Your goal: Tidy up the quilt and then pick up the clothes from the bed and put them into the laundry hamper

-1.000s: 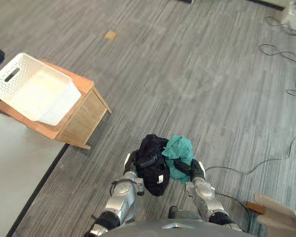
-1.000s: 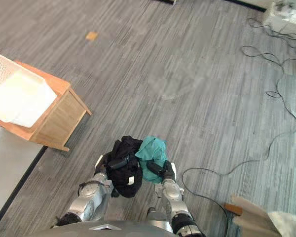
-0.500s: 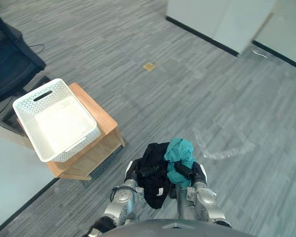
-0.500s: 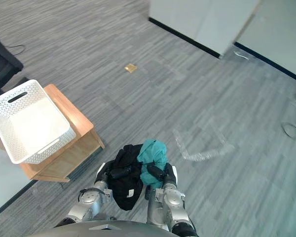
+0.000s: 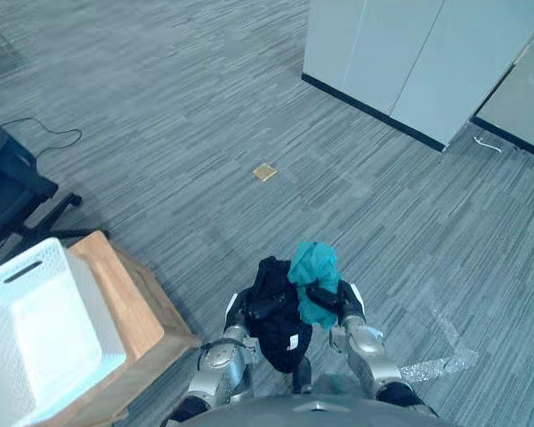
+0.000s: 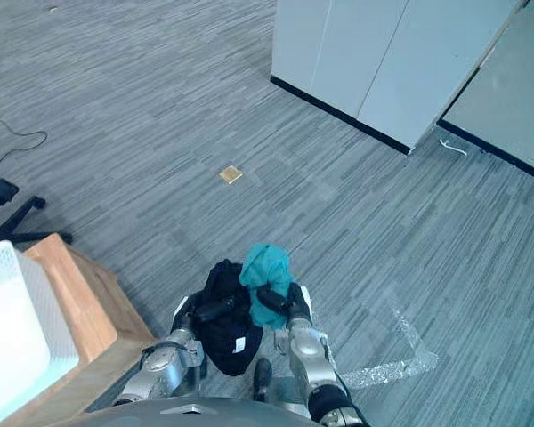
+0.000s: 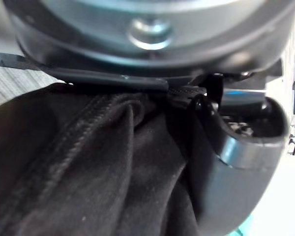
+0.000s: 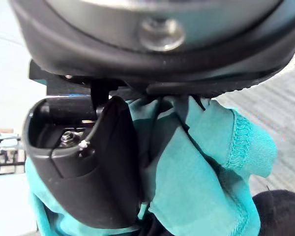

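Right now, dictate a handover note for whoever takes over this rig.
Left hand: fingers shut on the crumpled black garment.
Right hand: fingers shut on the bunched teal garment.
Both held over grey carpet.
The white perforated plastic hamper sits empty on a low wooden stand to the left.
Done: clothes picked up.
Left: carry them over, drop them in.

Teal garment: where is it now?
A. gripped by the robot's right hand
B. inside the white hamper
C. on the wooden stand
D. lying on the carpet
A: the right hand is curled round the teal garment, beside the black garment in the left hand.
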You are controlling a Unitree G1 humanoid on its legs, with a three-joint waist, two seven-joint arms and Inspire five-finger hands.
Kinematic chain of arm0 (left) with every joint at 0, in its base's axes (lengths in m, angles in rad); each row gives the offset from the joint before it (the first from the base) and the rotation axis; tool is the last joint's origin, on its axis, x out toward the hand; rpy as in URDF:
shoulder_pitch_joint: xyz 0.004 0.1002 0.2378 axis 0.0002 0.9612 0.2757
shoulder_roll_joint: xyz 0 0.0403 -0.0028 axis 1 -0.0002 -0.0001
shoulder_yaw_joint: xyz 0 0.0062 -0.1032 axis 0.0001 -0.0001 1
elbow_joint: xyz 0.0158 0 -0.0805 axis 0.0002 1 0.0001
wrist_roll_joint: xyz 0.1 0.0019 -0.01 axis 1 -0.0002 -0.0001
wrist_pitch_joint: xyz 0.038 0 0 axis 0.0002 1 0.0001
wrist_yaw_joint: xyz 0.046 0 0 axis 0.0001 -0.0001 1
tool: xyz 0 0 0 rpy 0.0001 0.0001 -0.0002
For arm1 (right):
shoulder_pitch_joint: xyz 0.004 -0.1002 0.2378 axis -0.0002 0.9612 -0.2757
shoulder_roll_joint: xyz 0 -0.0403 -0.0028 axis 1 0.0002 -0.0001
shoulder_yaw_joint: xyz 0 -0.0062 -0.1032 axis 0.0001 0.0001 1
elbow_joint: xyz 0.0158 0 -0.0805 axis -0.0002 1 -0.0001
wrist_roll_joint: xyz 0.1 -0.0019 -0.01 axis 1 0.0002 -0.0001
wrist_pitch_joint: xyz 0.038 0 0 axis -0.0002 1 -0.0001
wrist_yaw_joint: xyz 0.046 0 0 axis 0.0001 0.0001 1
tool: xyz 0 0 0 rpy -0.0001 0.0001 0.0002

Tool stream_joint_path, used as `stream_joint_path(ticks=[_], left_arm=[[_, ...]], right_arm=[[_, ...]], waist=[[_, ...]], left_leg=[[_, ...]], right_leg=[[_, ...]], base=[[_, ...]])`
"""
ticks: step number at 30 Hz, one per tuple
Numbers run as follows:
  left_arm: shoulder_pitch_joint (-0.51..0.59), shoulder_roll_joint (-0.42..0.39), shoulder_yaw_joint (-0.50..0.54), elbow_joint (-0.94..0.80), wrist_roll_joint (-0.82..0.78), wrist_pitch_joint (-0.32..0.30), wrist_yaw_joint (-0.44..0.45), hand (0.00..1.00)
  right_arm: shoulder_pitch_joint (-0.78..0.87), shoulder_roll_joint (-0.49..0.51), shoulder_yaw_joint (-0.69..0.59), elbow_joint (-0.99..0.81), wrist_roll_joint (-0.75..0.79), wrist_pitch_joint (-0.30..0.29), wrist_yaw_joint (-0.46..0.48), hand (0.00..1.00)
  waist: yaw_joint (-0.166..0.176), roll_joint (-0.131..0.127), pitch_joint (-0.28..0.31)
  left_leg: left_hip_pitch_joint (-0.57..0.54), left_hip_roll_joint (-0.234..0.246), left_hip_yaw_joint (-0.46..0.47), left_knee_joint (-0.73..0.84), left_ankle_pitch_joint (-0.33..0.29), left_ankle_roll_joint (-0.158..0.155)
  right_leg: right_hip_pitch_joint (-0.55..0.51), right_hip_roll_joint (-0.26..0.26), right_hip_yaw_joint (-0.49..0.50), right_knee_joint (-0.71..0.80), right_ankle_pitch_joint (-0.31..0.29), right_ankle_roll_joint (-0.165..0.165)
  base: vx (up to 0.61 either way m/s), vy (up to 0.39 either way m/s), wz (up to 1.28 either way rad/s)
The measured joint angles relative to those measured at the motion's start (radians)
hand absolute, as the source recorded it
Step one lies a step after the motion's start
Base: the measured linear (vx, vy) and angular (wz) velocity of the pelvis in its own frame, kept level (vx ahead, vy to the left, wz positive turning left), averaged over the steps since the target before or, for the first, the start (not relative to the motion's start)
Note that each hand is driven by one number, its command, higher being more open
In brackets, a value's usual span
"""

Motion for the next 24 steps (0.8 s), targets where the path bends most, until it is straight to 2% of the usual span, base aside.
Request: stream_joint_path(ticks=[1, 3, 4, 5, 6, 7, 8, 9, 10, 11, 12, 13, 14, 15, 16, 17, 18, 19, 20, 21, 22, 23, 24], left_arm=[[-0.001, -0.003, 0.0, 0.0, 0.0, 0.0, -0.001, 0.0], [-0.002, -0.012, -0.008, 0.0, 0.0, 0.001, -0.003, 0.0], [-0.002, -0.016, -0.012, 0.0, -0.001, 0.002, -0.003, 0.0], [-0.002, -0.017, -0.012, 0.0, -0.003, 0.004, -0.003, 0.0], [-0.01, -0.019, -0.012, 0.001, -0.029, 0.011, -0.002, 0.0], [-0.017, -0.028, -0.01, 0.001, -0.04, 0.017, 0.006, 0.0], [-0.016, -0.028, -0.01, 0.001, -0.041, 0.019, 0.012, 0.0], [-0.009, -0.016, -0.016, 0.0, -0.041, 0.018, 0.02, 0.0], [-0.007, -0.005, -0.021, -0.003, -0.04, 0.018, 0.021, 0.0], [-0.008, 0.001, -0.023, -0.008, -0.04, 0.018, 0.023, 0.0], [-0.008, 0.009, -0.023, -0.03, -0.039, 0.018, 0.029, 0.0], [-0.007, 0.009, -0.025, -0.041, -0.038, 0.018, 0.035, 0.0], [-0.004, 0.011, -0.031, -0.061, -0.036, 0.017, 0.043, 0.0], [-0.005, 0.011, -0.031, -0.065, -0.034, 0.017, 0.044, 0.0], [-0.006, 0.016, -0.028, -0.071, -0.03, 0.014, 0.046, 0.0], [-0.008, 0.024, -0.019, -0.083, -0.029, 0.013, 0.042, 0.0], [-0.005, 0.027, -0.008, -0.109, -0.028, 0.012, 0.037, 0.0], [-0.004, 0.029, 0.008, -0.114, -0.028, 0.002, 0.033, 0.0], [0.0, 0.032, 0.046, -0.116, -0.029, -0.023, 0.033, 0.0], [0.019, 0.079, 0.096, -0.149, -0.03, -0.03, 0.033, 0.0], [0.021, 0.082, 0.106, -0.15, -0.03, -0.03, 0.032, 0.0], [0.029, 0.055, 0.13, -0.138, -0.031, -0.016, 0.045, 0.0], [0.068, 0.055, 0.132, -0.158, -0.029, -0.022, 0.045, 0.0]], right_arm=[[0.001, 0.001, 0.004, -0.003, 0.0, 0.0, 0.0, 0.0], [0.016, 0.001, 0.011, -0.006, 0.0, 0.0, -0.002, 0.0], [0.019, 0.001, 0.016, -0.006, -0.001, 0.001, -0.009, 0.0], [0.019, 0.001, 0.022, -0.006, -0.001, 0.001, -0.015, 0.0], [0.018, 0.002, 0.033, -0.012, -0.002, 0.001, -0.028, 0.0], [0.014, 0.001, 0.035, -0.014, -0.001, 0.004, -0.036, 0.0], [0.013, 0.001, 0.041, -0.014, -0.002, 0.007, -0.037, 0.0], [0.016, 0.005, 0.053, -0.014, -0.013, 0.011, -0.036, 0.0], [0.018, 0.008, 0.053, -0.014, -0.044, 0.011, -0.036, 0.0], [0.018, 0.006, 0.055, -0.017, -0.054, 0.011, -0.035, 0.0], [0.017, 0.002, 0.057, -0.023, -0.082, 0.01, -0.034, 0.0], [0.016, -0.003, 0.056, -0.026, -0.089, 0.01, -0.034, 0.0], [0.017, -0.007, 0.045, -0.027, -0.111, 0.008, -0.036, 0.0], [0.019, -0.009, 0.044, -0.031, -0.111, 0.007, -0.036, 0.0], [0.021, -0.026, 0.029, -0.039, -0.112, 0.005, -0.034, 0.0], [0.024, -0.061, 0.004, -0.06, -0.115, 0.002, -0.003, 0.0], [0.053, -0.101, -0.02, -0.128, -0.092, 0.001, 0.026, 0.0], [0.069, -0.118, -0.041, -0.161, -0.048, 0.003, 0.041, 0.0], [0.111, -0.121, -0.07, -0.234, -0.021, 0.003, 0.035, 0.0], [0.179, -0.075, -0.07, -0.332, -0.023, -0.005, 0.015, 0.0], [0.182, -0.066, -0.069, -0.338, -0.023, -0.009, 0.013, 0.0], [0.175, -0.064, -0.069, -0.331, -0.032, -0.007, 0.009, 0.0], [0.187, -0.054, -0.061, -0.336, -0.04, -0.007, 0.011, 0.0]], waist=[[0.0, -0.003, 0.002], [-0.008, -0.025, 0.009], [-0.017, -0.04, 0.007], [-0.019, -0.048, 0.002], [-0.02, -0.073, -0.007], [-0.018, -0.072, -0.007], [-0.014, -0.073, -0.007], [-0.004, -0.073, -0.008], [-0.005, -0.075, -0.01], [-0.006, -0.075, -0.01], [-0.002, -0.081, -0.011], [-0.004, -0.081, -0.011], [-0.026, -0.074, -0.013], [-0.03, -0.073, -0.013], [-0.035, -0.075, -0.016], [-0.045, -0.072, -0.023], [-0.049, -0.066, -0.024], [-0.049, -0.066, -0.024], [-0.051, -0.071, -0.027], [-0.053, -0.135, -0.045], [-0.05, -0.138, -0.042], [-0.047, -0.091, -0.046], [-0.044, -0.074, -0.058]], left_leg=[[-0.002, -0.01, 0.024, -0.081, 0.005, 0.004], [0.002, -0.021, 0.221, -0.311, 0.079, 0.05], [0.006, -0.014, 0.37, -0.366, 0.145, 0.124], [0.006, -0.002, 0.434, -0.371, 0.158, 0.157], [0.012, -0.002, 0.543, -0.356, 0.139, 0.19], [0.017, -0.021, 0.542, -0.357, 0.103, 0.217], [0.031, -0.035, 0.525, -0.368, 0.096, 0.219], [0.089, -0.064, 0.476, -0.414, 0.094, 0.218], [0.126, -0.082, 0.426, -0.441, 0.091, 0.213], [0.15, -0.095, 0.387, -0.459, 0.088, 0.209], [0.195, -0.122, 0.298, -0.502, 0.087, 0.207], [0.218, -0.132, 0.247, -0.521, 0.089, 0.205], [0.27, -0.144, 0.102, -0.551, 0.09, 0.202], [0.289, -0.145, 0.045, -0.561, 0.09, 0.202], [0.311, -0.142, -0.038, -0.572, 0.083, 0.189], [0.319, -0.135, -0.149, -0.572, 0.072, 0.166], [0.319, -0.127, -0.254, -0.571, 0.058, 0.134], [0.319, -0.122, -0.303, -0.569, 0.05, 0.117], [0.311, -0.106, -0.387, -0.556, 0.021, 0.069], [0.274, -0.126, -0.448, -0.487, -0.05, -0.028], [0.276, -0.12, -0.458, -0.466, -0.077, -0.046], [0.257, -0.095, -0.495, -0.411, -0.09, -0.054], [0.267, -0.109, -0.509, -0.42, -0.065, -0.046]], right_leg=[[0.015, -0.007, 0.0, -0.01, -0.011, 0.007], [0.06, -0.042, -0.039, -0.027, -0.062, 0.036], [0.079, -0.062, -0.074, -0.026, -0.1, 0.054], [0.09, -0.07, -0.091, -0.024, -0.118, 0.063], [0.093, -0.098, -0.133, -0.011, -0.15, 0.088], [0.071, -0.111, -0.171, 0.071, -0.182, 0.13], [0.052, -0.122, -0.191, 0.144, -0.192, 0.146], [-0.029, -0.146, -0.223, 0.427, -0.19, 0.178], [-0.089, -0.169, -0.235, 0.624, -0.125, 0.239], [-0.135, -0.179, -0.225, 0.74, -0.06, 0.27], [-0.216, -0.188, -0.201, 0.931, -0.076, 0.233], [-0.244, -0.189, -0.2, 0.989, -0.098, 0.2], [-0.29, -0.197, -0.229, 1.028, -0.143, 0.129], [-0.309, -0.203, -0.237, 1.021, -0.159, 0.104], [-0.349, -0.208, -0.229, 1.0, -0.183, 0.068], [-0.409, -0.213, -0.174, 0.93, -0.207, 0.06], [-0.459, -0.208, -0.067, 0.806, -0.207, 0.069], [-0.478, -0.207, -0.001, 0.731, -0.199, 0.085], [-0.489, -0.21, 0.139, 0.544, -0.164, 0.141], [-0.446, -0.265, 0.278, 0.267, -0.047, 0.287], [-0.44, -0.266, 0.259, 0.265, 0.019, 0.29], [-0.398, -0.226, 0.175, 0.271, -0.007, 0.263], [-0.369, -0.21, 0.122, 0.301, -0.026, 0.22]], base=[[0.44, 0.13, -0.04], [0.43, 0.138, 0.54], [0.36, 0.102, 0.79], [0.53, 0.119, 0.97], [0.56, 0.1, 0.99], [0.67, 0.13, 1.0], [0.65, 0.167, 1.09], [0.65, 0.199, 1.18], [0.55, 0.155, 1.34], [0.56, 0.056, 1.66], [0.45, -0.035, 1.69], [0.64, -0.175, 2.69], [0.41, -0.156, 2.43], [0.51, -0.251, 2.72], [0.38, -0.281, 2.45], [0.55, -0.464, 2.99], [0.43, -0.45, 2.68], [0.42, -0.529, 2.41], [0.49, -0.746, 2.38], [0.41, -0.635, 2.06], [0.41, -0.634, 1.67], [0.31, -0.367, 1.03], [0.42, -0.528, 1.19]])
